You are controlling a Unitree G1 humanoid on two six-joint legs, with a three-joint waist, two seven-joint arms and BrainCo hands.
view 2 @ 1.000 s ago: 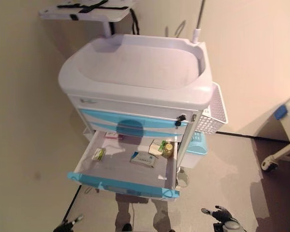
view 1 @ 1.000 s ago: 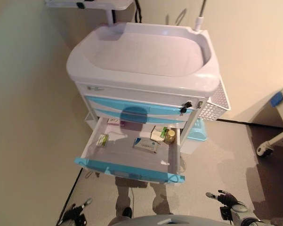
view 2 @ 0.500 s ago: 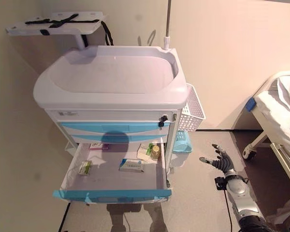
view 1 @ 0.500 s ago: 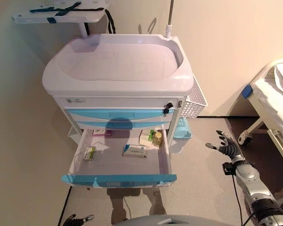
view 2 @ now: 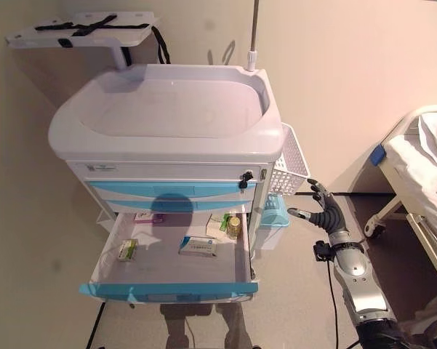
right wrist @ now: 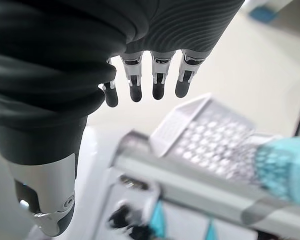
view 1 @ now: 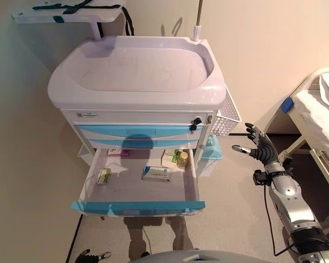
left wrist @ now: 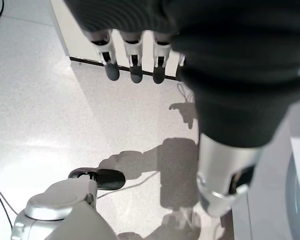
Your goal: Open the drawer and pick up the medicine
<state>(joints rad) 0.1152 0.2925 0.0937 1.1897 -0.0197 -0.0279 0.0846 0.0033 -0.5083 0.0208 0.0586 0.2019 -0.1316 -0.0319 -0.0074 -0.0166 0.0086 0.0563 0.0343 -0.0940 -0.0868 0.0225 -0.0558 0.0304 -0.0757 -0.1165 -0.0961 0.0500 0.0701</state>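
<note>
Medicine: several items lie in the open drawer (view 1: 189,178) of the cart (view 1: 137,87). A white and blue box (view 1: 156,173) lies flat near the middle of the drawer floor. A small green and white box (view 1: 103,177) lies by the drawer's left wall. At the back right, a small bottle with a gold cap (view 1: 182,159) stands upright, just beside a green and white pack (view 1: 170,158). A pink-marked packet (view 1: 116,153) lies at the back left, partly under the cart body. No hand touches any of these.

Drawer: the lowest one, pulled fully out, blue front panel (view 1: 137,207) toward the robot. The blue drawers above it are closed. A white mesh basket (view 1: 225,116) hangs on the cart's right side.

Right hand (view 1: 261,149): raised in the air to the right of the cart, near the basket, well apart from the drawer. Fingers spread and straight, thumb out; it holds nothing.

Left hand (left wrist: 134,60): low over the floor, fingers straight, empty.

A bed (view 1: 317,109) stands at far right.
</note>
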